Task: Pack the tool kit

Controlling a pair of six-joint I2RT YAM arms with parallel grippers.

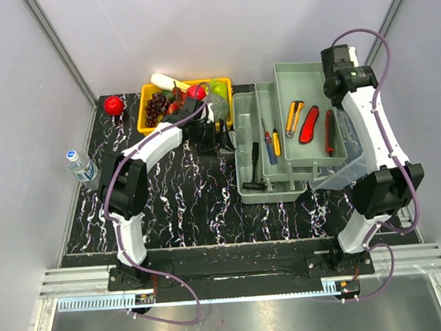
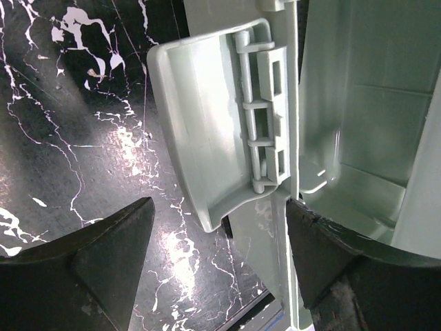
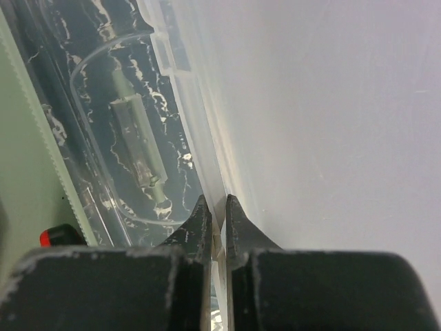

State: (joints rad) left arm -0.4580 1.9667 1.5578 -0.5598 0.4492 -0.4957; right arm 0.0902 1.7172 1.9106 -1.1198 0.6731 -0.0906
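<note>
The grey-green toolbox (image 1: pixel 271 188) stands open at the centre right, with inner trays (image 1: pixel 294 81) raised at the right. Inside lie a black hammer (image 1: pixel 255 167), blue-red (image 1: pixel 269 148) and yellow (image 1: pixel 276 140) screwdrivers, a yellow knife (image 1: pixel 295 117) and two red-handled tools (image 1: pixel 308 124). My left gripper (image 1: pixel 222 139) is open at the box's left end. In the left wrist view its jaws (image 2: pixel 219 207) straddle the open latch (image 2: pixel 207 138), and the right finger (image 2: pixel 331 255) touches the box wall. My right gripper (image 1: pixel 337 97) is shut on the edge of the clear lid (image 3: pixel 207 138), held up at the box's right side (image 1: pixel 349 168).
A yellow tray (image 1: pixel 145 118) of fruit stands at the back, left of the toolbox. A red apple (image 1: pixel 113 105) lies at the back left corner and a water bottle (image 1: pixel 78 165) stands at the left edge. White walls enclose the black marbled table (image 1: pixel 185 206).
</note>
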